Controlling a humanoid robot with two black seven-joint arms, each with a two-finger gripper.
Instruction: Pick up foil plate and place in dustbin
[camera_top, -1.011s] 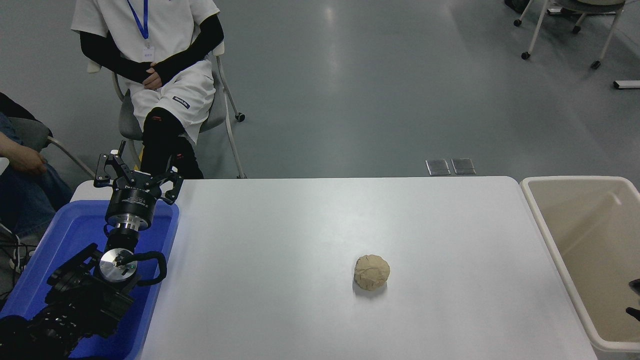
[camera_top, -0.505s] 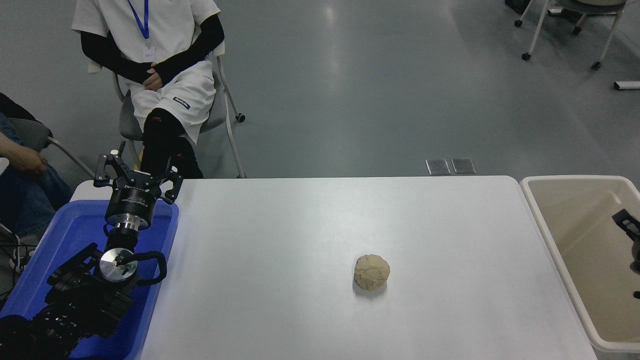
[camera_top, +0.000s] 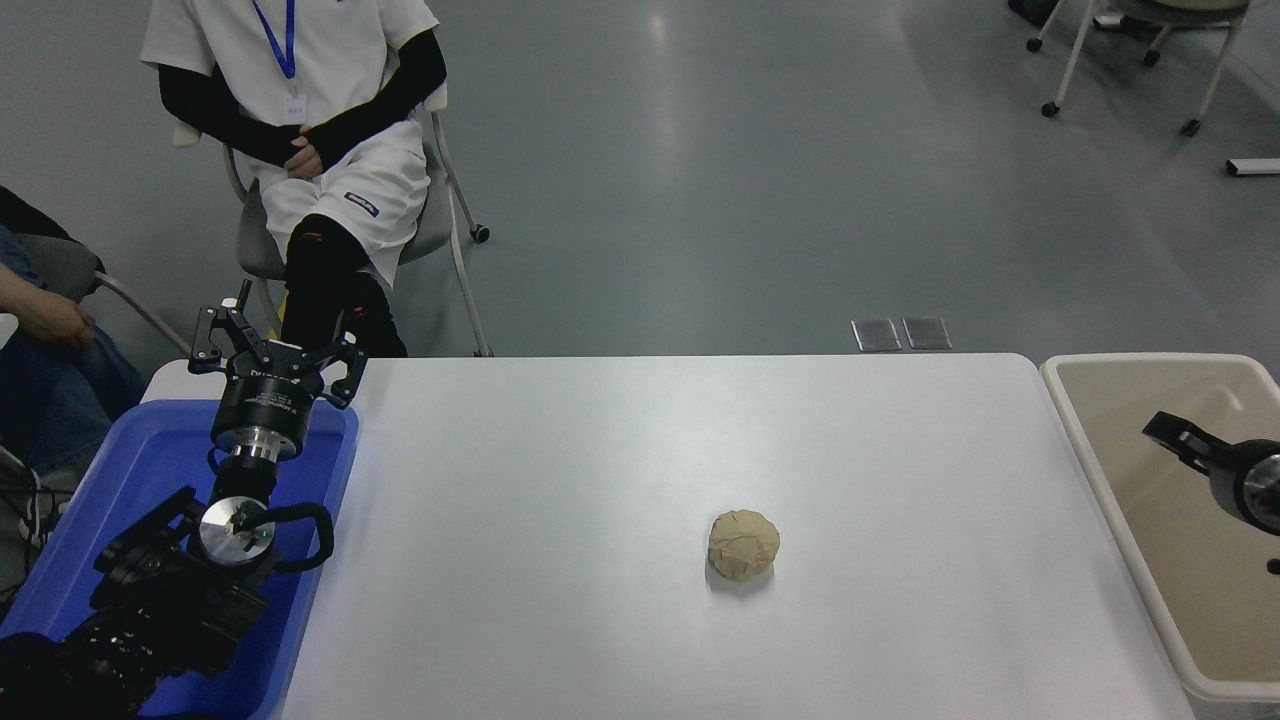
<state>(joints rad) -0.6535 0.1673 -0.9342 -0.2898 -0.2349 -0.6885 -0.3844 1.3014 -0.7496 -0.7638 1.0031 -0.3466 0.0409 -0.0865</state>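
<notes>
**Right arm over the dustbin, no foil plate to be seen**

The dustbin (camera_top: 1085, 440), a cream rectangular tub with a thick rounded rim, stands against the right end of the white table (camera_top: 600, 500), its open mouth cut off by the picture's right edge. Above its interior, well inside the near-left rim, the right gripper (camera_top: 1180, 437) reaches in from the right edge. Only one black finger and part of a silvery wrist ring are visible; the rest is out of frame, so whether the fingers are spread or closed cannot be told, and nothing can be seen held in them.

The foil plate shows nowhere: not on the table, not at the gripper, and not on the part of the bin floor that is visible, which looks bare beige. Where it lies relative to the gripper therefore cannot be told.

On the table, left of the dustbin and well apart from it, sits a small tan crumpled paper ball (camera_top: 744, 544), alone.

Far from the dustbin, at the table's opposite end, the left gripper (camera_top: 275, 345) is parked above a blue tub (camera_top: 320, 500), its fingers spread wide and holding nothing.

Beyond that end of the table a person in white (camera_top: 300, 90) sits on a chair with hands folded, and another person's hand (camera_top: 50, 320) rests at the left edge.
</notes>
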